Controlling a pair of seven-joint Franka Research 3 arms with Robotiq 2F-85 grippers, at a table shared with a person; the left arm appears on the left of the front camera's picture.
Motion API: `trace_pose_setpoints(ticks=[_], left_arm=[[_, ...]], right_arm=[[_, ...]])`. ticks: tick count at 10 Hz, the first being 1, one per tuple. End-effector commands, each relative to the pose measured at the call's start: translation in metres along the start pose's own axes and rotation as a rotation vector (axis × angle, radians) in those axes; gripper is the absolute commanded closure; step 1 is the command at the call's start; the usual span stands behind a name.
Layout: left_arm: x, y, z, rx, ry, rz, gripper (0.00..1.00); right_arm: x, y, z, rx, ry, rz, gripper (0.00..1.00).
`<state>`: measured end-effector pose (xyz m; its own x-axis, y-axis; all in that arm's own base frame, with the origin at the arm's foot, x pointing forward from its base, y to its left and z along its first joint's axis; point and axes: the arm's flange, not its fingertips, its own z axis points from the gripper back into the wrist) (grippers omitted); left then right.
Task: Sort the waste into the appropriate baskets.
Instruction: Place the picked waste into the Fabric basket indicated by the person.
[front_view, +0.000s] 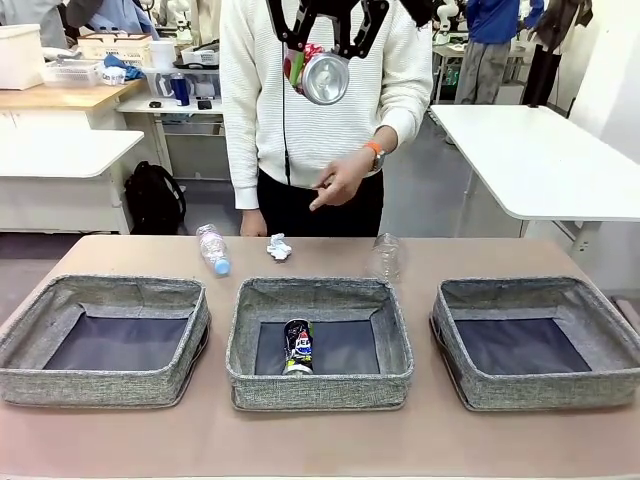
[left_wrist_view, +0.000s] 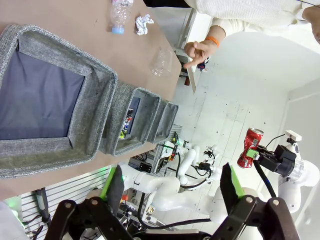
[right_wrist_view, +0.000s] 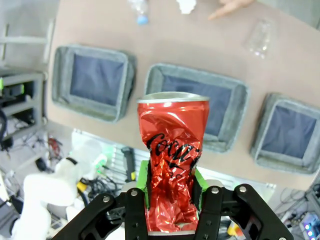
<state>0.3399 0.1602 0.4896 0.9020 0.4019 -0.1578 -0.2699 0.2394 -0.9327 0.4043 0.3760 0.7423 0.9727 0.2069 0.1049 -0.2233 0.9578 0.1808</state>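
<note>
**Sorting layout on a brown worktop (front_view: 320, 445), with positions given from the middle grey woven-fabric basket (front_view: 320, 292).** Two matching baskets flank the middle one and stand apart from it: a left grey woven-fabric basket (front_view: 100, 292) and a right grey woven-fabric basket (front_view: 540, 292). A crushed dark can (front_view: 298, 347) lies on the middle basket's dark floor, nearer its left wall. Three items lie on the worktop beyond the middle basket's far rim. From left to right they are a clear plastic bottle with a blue cap (front_view: 212, 248) lying on its side, a crumpled white paper wad (front_view: 279, 247), and a clear plastic cup (front_view: 386, 256). High above the middle basket, the right arm's jaws are closed on a crushed red can (right_wrist_view: 172, 150). The can's lower part is clamped between the green pads (right_wrist_view: 143, 186), and the can is held roughly level. The left arm's jaws are out past the left basket, on the middle basket's left. Their fingers (left_wrist_view: 116, 187) are spread wide and hold nothing. A person stands beyond the middle basket at the worktop's far side, with one hand (front_view: 345, 180) held out and a finger extended.
</note>
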Motion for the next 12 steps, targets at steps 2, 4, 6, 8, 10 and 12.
trace_pose_setpoints(ticks=[2, 4, 6, 8, 10, 12], left_arm=[[-0.002, 0.000, 0.002, 0.004, 0.001, -0.015, 0.00], [-0.002, 0.000, 0.002, 0.004, 0.001, -0.015, 0.00], [-0.002, 0.000, 0.002, 0.004, 0.001, -0.015, 0.00], [-0.002, 0.000, 0.002, 0.004, 0.001, -0.015, 0.00], [-0.002, 0.000, 0.002, 0.004, 0.001, -0.015, 0.00], [-0.002, 0.000, 0.002, 0.004, 0.001, -0.015, 0.00]], right_arm=[[-0.001, 0.000, 0.006, 0.001, 0.002, -0.018, 0.66], [-0.001, 0.000, 0.006, 0.001, 0.002, -0.018, 0.66], [-0.001, 0.000, 0.006, 0.001, 0.002, -0.018, 0.66], [-0.008, 0.002, 0.003, -0.043, -0.022, 0.028, 0.66], [-0.028, -0.006, -0.041, -0.029, 0.010, 0.175, 0.66], [-0.055, -0.018, -0.103, 0.009, 0.052, 0.243, 0.66]])
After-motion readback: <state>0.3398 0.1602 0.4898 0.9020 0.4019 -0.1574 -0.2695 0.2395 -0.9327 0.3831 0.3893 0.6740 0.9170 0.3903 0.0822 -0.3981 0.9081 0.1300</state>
